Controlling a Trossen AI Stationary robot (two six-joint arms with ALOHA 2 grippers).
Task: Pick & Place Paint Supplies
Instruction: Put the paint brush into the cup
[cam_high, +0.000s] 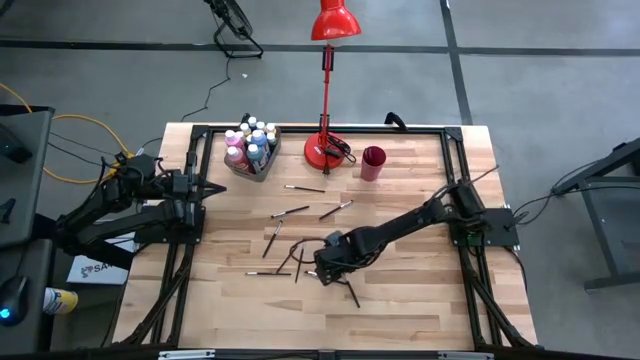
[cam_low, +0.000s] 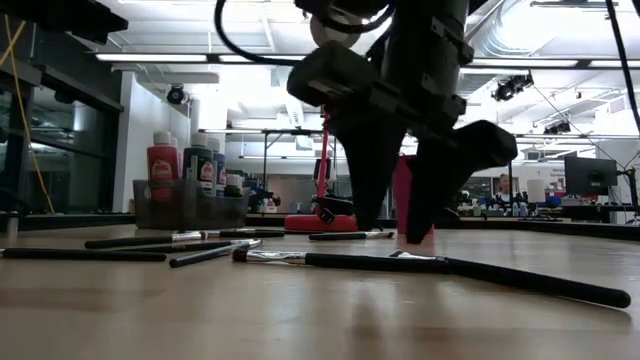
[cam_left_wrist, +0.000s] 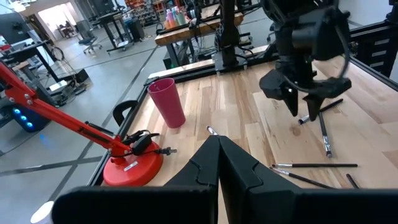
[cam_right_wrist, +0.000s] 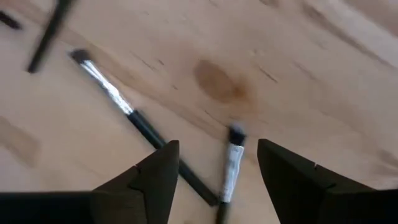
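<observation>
Several thin dark-handled paintbrushes (cam_high: 290, 211) lie flat on the wooden table's middle. Small white-capped paint bottles (cam_high: 250, 140) stand in a translucent grey bin (cam_high: 238, 166) at the far left. My right gripper (cam_right_wrist: 217, 162) points down over the brushes, open. One brush (cam_right_wrist: 231, 168) lies on the table between its fingers with its bristle end away from the wrist. A second brush (cam_right_wrist: 124, 109) runs under one finger. In the low view the fingertips (cam_low: 372, 215) hang just above a brush (cam_low: 400, 262). My left gripper (cam_left_wrist: 219, 162) waits shut at the table's left edge.
A red desk lamp stands on its base (cam_high: 325, 152) at the far middle, with a dark red cup (cam_high: 373, 162) to its right. More brushes (cam_high: 268, 273) lie left of my right gripper, and one (cam_high: 350, 290) lies on its near side. Black frame rails (cam_high: 455, 190) line the table's sides.
</observation>
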